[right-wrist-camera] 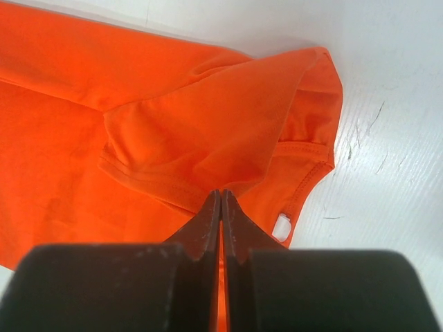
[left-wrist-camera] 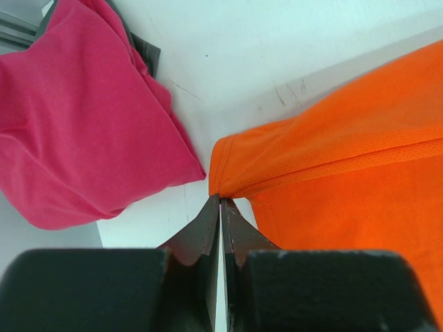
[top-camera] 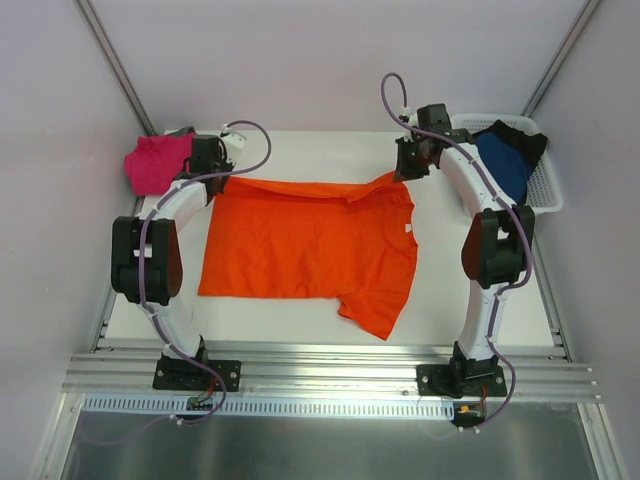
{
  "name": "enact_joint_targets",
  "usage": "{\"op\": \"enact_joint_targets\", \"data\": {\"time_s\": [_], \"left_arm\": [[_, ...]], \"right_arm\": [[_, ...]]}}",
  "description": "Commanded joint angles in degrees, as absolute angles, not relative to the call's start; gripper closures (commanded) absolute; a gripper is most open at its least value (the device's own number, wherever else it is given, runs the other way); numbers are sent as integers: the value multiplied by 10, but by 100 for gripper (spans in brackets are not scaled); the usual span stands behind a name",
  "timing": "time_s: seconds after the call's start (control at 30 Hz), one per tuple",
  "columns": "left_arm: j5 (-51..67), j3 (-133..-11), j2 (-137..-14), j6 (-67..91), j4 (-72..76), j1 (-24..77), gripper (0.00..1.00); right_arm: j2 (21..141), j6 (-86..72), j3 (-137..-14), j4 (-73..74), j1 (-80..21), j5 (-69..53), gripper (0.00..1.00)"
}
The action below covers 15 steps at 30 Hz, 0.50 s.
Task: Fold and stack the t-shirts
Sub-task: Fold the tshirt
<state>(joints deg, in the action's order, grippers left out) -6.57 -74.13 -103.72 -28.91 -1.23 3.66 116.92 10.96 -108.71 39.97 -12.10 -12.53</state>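
The bright orange t-shirt lies spread flat across the middle of the table, collar to the right. My left gripper is shut on its far left corner, with the jaws pinching the hem tip in the left wrist view. My right gripper is shut on the far right sleeve, which is folded over onto the shirt body. The magenta-pink t-shirt lies bunched at the far left corner, close beside the left gripper. The dark blue t-shirt and the black t-shirt lie in the basket.
The white mesh basket stands at the far right edge of the table, behind the right arm. Grey walls close in the table on both sides and at the back. The shirt's near sleeve reaches toward the front edge.
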Motion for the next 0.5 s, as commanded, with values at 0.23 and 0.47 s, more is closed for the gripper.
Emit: {"op": "enact_joint_targets", "data": {"time_s": [0.23,0.47], "left_arm": [[-69,-693,-971,-287,-4,34,100],[-67,-683,-972,-277,-4,34,100]], "right_arm": [[1113,117,-1049,403,-121,-136,99],[1113,123,-1031,405,-121,-134,99]]}}
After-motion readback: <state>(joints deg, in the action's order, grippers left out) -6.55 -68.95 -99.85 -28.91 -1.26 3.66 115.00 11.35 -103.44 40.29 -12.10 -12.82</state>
